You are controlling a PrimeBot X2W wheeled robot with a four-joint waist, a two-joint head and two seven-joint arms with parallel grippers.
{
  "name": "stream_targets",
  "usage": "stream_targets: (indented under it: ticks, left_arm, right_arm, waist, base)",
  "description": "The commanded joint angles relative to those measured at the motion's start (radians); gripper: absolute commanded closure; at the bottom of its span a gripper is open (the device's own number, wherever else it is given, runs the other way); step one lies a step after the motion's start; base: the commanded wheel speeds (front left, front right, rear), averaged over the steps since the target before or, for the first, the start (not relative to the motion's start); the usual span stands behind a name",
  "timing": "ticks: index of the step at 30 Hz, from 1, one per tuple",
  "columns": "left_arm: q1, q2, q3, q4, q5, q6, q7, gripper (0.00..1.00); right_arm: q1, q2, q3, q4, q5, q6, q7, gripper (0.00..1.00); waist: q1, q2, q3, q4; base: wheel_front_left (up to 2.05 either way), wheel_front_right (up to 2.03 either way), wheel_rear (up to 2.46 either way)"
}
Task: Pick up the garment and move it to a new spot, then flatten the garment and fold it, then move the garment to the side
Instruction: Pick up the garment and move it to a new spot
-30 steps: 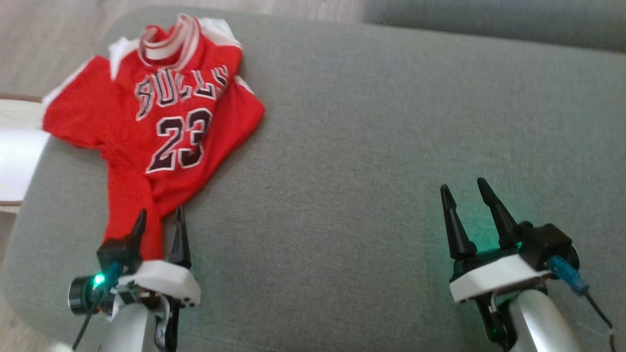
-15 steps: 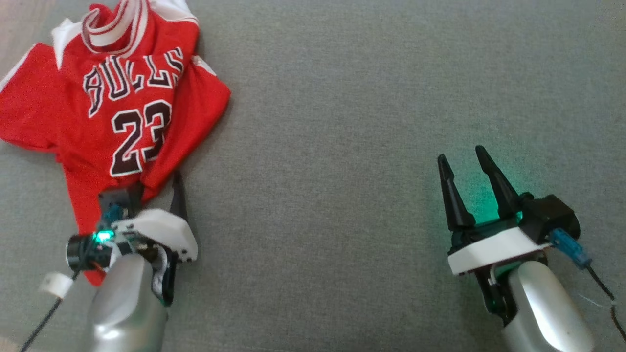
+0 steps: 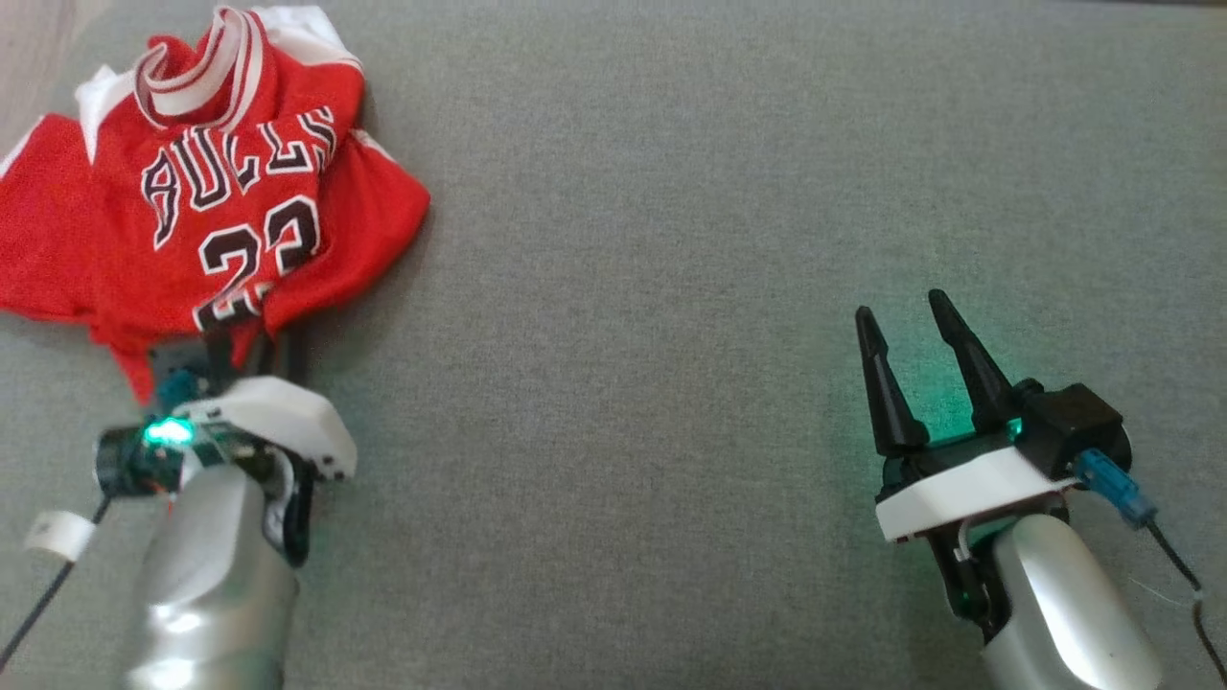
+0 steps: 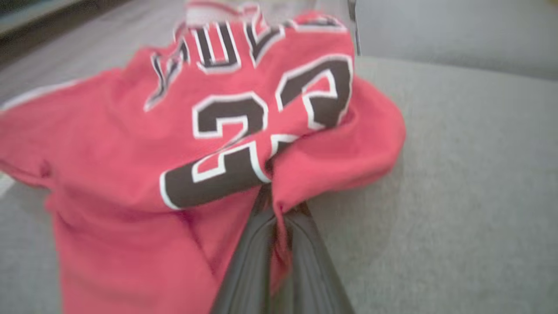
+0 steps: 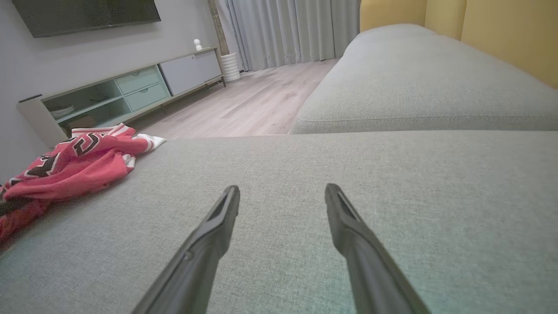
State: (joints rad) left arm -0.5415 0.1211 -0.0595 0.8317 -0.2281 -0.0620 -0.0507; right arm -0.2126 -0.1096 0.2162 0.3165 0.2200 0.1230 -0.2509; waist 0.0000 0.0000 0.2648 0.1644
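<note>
One red jersey [image 3: 192, 211] with white trim, black lettering and the number 23 lies crumpled at the far left of a grey sofa cushion [image 3: 671, 287]. Two grippers show in the head view. The left gripper [image 3: 244, 347] is at the near edge of the jersey. Its two dark fingers [image 4: 248, 261] are drawn together, pinching a fold of the red cloth just below the number, and the cloth bunches around their tips. The right gripper [image 3: 899, 304] is well apart from the jersey, at the near right over bare cushion. Its two fingers are spread wide with nothing between them, and a green glow falls on the fabric beside it. In the right wrist view a second grey cushion [image 5: 414, 87] lies beyond the first. Past the jersey stand one long low cabinet [image 5: 130, 91] with pale green drawers, one dark television [image 5: 87, 15] on the wall above it and one grey curtain [image 5: 287, 30], with a wooden floor [image 5: 244, 104] in front of them.
</note>
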Motion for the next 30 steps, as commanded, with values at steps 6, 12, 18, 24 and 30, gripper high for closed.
stream_targets:
  ticks: [6,12,18,24,30]
  left_arm:
    - [-0.054,0.078,0.036,-0.253,-0.009,-0.004,0.015,1.00]
    - [-0.080,0.109,0.018,-0.597,-0.011,-0.007,0.152,1.00]
    - [-0.094,0.110,-0.031,-0.897,-0.054,-0.028,0.314,1.00]
    - [-0.080,0.078,-0.109,-1.088,-0.149,-0.047,0.431,1.00]
    - [-0.046,0.015,-0.191,-1.181,-0.279,-0.055,0.494,1.00]
  right_arm:
    - [0.022,0.018,0.009,-0.025,0.006,0.008,-0.011,0.00]
    - [0.039,0.031,0.015,-0.021,0.008,0.008,-0.011,0.00]
    - [0.058,0.043,0.015,-0.021,0.012,0.008,-0.011,0.00]
    - [0.066,0.050,0.013,-0.034,0.011,0.008,-0.011,0.00]
    - [0.066,0.055,0.018,-0.058,0.013,0.008,-0.011,0.00]
  waist:
    - [0.0000,0.0000,-0.059,0.004]
    - [0.0000,0.0000,-0.116,-0.019]
    - [0.0000,0.0000,-0.170,-0.085]
    - [0.0000,0.0000,-0.194,-0.187]
    - [0.0000,0.0000,-0.199,-0.323]
  base:
    - [0.00,0.00,0.00]
    - [0.00,0.00,0.00]
    - [0.00,0.00,0.00]
    - [0.00,0.00,0.00]
    - [0.00,0.00,0.00]
